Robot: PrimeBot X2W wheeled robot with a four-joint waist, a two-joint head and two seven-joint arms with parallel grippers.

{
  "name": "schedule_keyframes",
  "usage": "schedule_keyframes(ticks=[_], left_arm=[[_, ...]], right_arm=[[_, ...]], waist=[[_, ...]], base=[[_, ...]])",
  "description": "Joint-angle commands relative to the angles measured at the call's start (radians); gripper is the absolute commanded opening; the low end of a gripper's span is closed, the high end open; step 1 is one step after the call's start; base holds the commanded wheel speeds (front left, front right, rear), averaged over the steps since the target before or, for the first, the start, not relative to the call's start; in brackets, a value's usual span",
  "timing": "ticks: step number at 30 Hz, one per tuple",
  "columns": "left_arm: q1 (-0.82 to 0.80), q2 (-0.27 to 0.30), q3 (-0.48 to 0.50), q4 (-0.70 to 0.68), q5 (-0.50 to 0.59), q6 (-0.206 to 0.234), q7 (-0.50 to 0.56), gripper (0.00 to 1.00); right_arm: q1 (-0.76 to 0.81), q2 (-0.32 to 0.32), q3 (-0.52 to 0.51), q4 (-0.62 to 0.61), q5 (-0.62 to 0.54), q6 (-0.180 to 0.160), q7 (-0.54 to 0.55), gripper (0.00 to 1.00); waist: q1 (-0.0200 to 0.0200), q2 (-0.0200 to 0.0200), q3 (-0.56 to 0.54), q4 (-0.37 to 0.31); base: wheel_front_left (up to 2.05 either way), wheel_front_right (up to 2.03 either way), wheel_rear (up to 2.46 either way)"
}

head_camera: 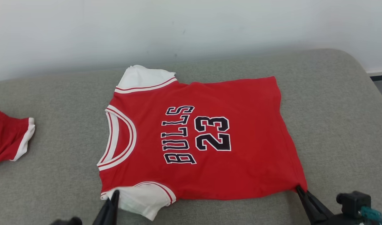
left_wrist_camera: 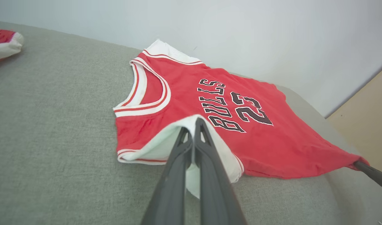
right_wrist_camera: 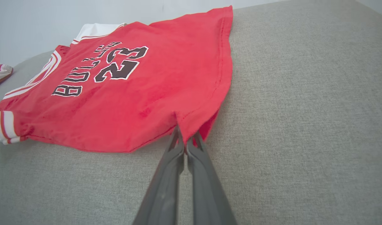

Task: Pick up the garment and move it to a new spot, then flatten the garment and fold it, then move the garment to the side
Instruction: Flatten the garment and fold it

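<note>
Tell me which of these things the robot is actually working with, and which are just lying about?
In the job: red jersey; left gripper, shut on its white sleeve; right gripper, shut on its hem corner.
Lying about: second red garment with white trim, at the left of the grey cushion.

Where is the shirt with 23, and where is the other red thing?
shirt (head_camera: 247, 125), head view, plain red cloth beside the number.
other red thing (head_camera: 5, 137), head view, red cloth near its white trim.
</note>
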State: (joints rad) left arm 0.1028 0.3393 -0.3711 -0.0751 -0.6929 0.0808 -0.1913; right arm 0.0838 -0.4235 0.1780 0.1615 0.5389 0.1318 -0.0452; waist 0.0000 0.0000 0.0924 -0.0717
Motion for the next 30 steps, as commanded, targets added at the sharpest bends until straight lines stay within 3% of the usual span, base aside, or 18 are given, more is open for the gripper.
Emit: schedule_keyframes(ticks=[1,11,26,30], left_arm=[[-0.046,0.021,-0.002,0.012,0.010,-0.018,0.017,0.00],[-0.297,0.075,0.021,0.180,-0.003,-0.113,0.071,0.00],[-0.661,0.047,-0.026,0.552,0.011,-0.195,0.074,0.00],[-0.741,0.037,-0.052,0.654,0.009,-0.204,0.047,0.00]], right_arm=[[-0.028,0.006,0.009,0.004,0.012,-0.002,0.019,0.00],[-0.225,-0.019,0.076,0.106,0.079,-0.002,0.068,0.00],[-0.511,-0.038,0.164,0.317,0.170,-0.002,0.037,0.00],[-0.584,-0.033,0.200,0.383,0.176,-0.002,0.012,0.05]], waist=[[0.0000,0.0000,-0.003,-0.016],[0.0000,0.0000,0.032,-0.038],[0.0000,0.0000,0.133,-0.031],[0.0000,0.0000,0.160,-0.035]], base=[[0.00,0.00,0.00],[0.00,0.00,0.00],[0.00,0.00,0.00],[0.00,0.00,0.00]])
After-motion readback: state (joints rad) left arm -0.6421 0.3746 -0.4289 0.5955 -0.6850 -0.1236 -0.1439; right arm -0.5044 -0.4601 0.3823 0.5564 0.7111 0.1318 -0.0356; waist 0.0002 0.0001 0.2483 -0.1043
